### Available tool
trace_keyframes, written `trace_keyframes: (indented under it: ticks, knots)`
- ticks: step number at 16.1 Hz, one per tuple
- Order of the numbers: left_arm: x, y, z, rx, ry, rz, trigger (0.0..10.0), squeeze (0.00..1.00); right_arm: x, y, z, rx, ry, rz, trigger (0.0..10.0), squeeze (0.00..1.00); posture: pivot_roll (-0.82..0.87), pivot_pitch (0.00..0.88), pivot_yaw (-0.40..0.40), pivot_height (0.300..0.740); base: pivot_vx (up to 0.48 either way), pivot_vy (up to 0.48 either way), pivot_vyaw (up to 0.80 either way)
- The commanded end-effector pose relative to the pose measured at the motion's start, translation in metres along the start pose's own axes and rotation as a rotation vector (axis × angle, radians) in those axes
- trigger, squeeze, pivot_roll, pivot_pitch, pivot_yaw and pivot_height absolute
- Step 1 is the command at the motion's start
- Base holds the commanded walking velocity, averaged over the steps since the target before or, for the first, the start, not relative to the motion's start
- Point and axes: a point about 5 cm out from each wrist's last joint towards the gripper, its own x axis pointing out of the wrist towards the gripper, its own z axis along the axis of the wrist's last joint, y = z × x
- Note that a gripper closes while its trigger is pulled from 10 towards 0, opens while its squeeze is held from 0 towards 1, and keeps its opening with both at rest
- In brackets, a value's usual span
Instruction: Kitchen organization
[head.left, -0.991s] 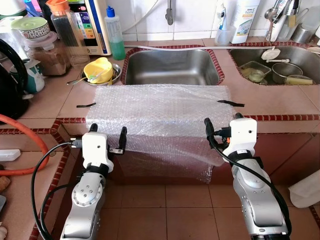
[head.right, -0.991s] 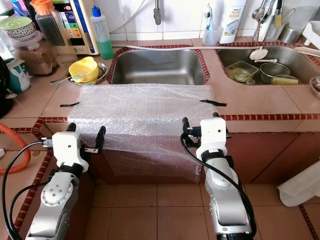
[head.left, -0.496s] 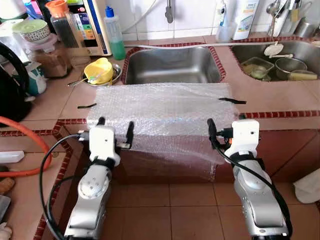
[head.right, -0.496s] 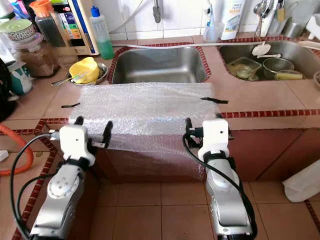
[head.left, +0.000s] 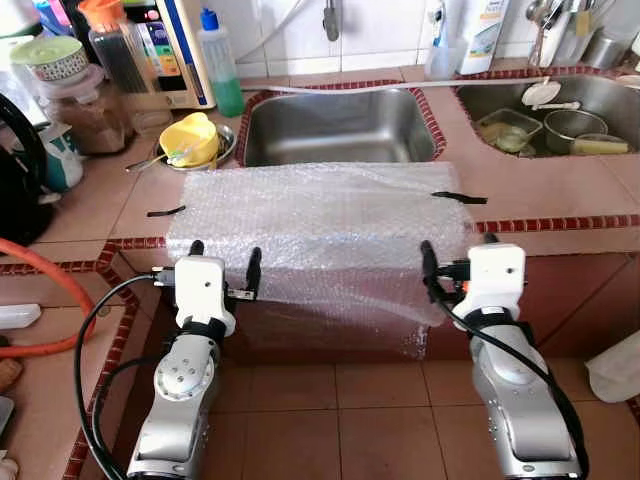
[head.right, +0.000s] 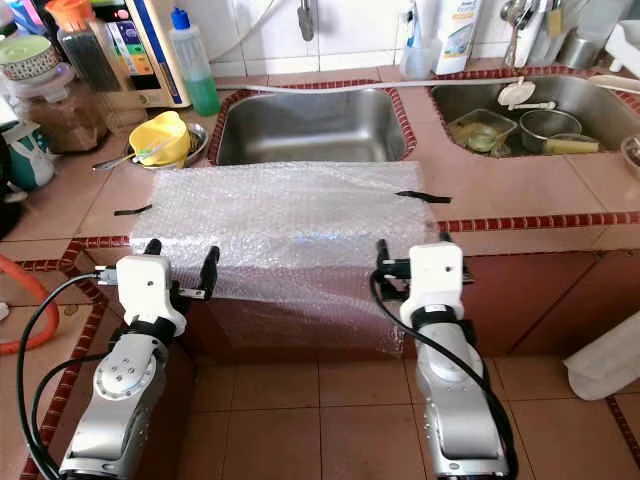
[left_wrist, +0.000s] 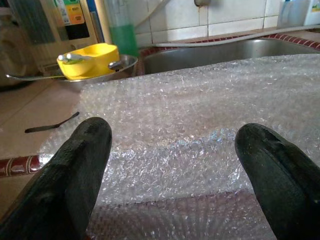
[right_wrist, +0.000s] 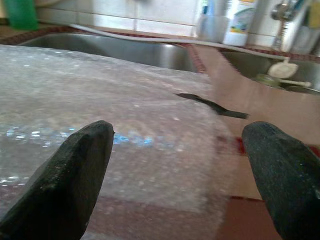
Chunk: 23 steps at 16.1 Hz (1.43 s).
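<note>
Across the tiled counter edge, before the sink, lies the clear bubble-wrap sheet (head.left: 318, 225), front hanging over. Left gripper (head.left: 222, 262) and right gripper (head.left: 455, 262) gape at its corners. Best pinch both corners evenly, level.

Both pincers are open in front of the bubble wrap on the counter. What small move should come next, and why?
Probably ease both pincers forward and shut them on the hanging front edge of the bubble wrap. The left pincer and right pincer are open, level with the counter edge, near the sheet's two front corners, holding nothing.
</note>
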Motion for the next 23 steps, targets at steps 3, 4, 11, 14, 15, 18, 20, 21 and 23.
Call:
trace_keyframes:
  ticks: [3, 4, 11, 14, 15, 18, 20, 21, 23]
  knots:
    - [0.004, -0.004, 0.011, -0.001, -0.036, -0.043, 10.0, 0.00, 0.003, -0.004, 0.010, -0.003, -0.030, -0.019, 10.0, 0.00, -0.18, 0.156, 0.102, 0.740, 0.000, 0.000, 0.00]
    - [0.004, -0.004, 0.012, -0.002, -0.039, -0.046, 10.0, 0.00, 0.003, -0.005, 0.010, -0.003, -0.031, -0.020, 10.0, 0.00, -0.18, 0.156, 0.102, 0.740, 0.000, 0.000, 0.00]
    - [0.015, -0.016, 0.028, -0.060, -0.095, -0.134, 10.0, 0.00, -0.004, -0.002, 0.010, -0.014, -0.044, -0.025, 10.0, 0.00, -0.23, 0.140, 0.136, 0.740, 0.000, 0.000, 0.00]
    - [0.016, -0.015, 0.027, -0.057, -0.090, -0.138, 10.0, 0.00, -0.006, -0.001, 0.010, -0.013, -0.045, -0.022, 10.0, 0.00, -0.23, 0.139, 0.137, 0.740, 0.000, 0.000, 0.00]
    - [0.015, -0.014, 0.027, -0.057, -0.092, -0.134, 10.0, 0.00, -0.006, -0.001, 0.012, -0.015, -0.048, -0.022, 10.0, 0.00, -0.23, 0.144, 0.135, 0.740, 0.000, 0.000, 0.00]
    - [0.009, -0.011, 0.022, -0.061, -0.077, -0.125, 10.0, 0.00, -0.007, -0.003, 0.011, -0.020, -0.045, -0.025, 10.0, 0.00, -0.22, 0.149, 0.131, 0.740, 0.000, 0.000, 0.00]
    - [0.007, -0.011, 0.021, -0.059, -0.071, -0.123, 10.0, 0.00, -0.009, -0.002, 0.011, -0.019, -0.044, -0.018, 10.0, 0.00, -0.22, 0.157, 0.126, 0.740, 0.000, 0.000, 0.00]
    - [0.007, -0.011, 0.021, -0.059, -0.070, -0.123, 10.0, 0.00, -0.009, -0.002, 0.011, -0.018, -0.044, -0.017, 10.0, 0.00, -0.22, 0.159, 0.126, 0.740, 0.000, 0.000, 0.00]
    - [0.007, -0.011, 0.021, -0.058, -0.069, -0.123, 10.0, 0.00, -0.008, -0.001, 0.011, -0.017, -0.043, -0.016, 10.0, 0.00, -0.21, 0.161, 0.127, 0.740, 0.249, 0.000, 0.00]
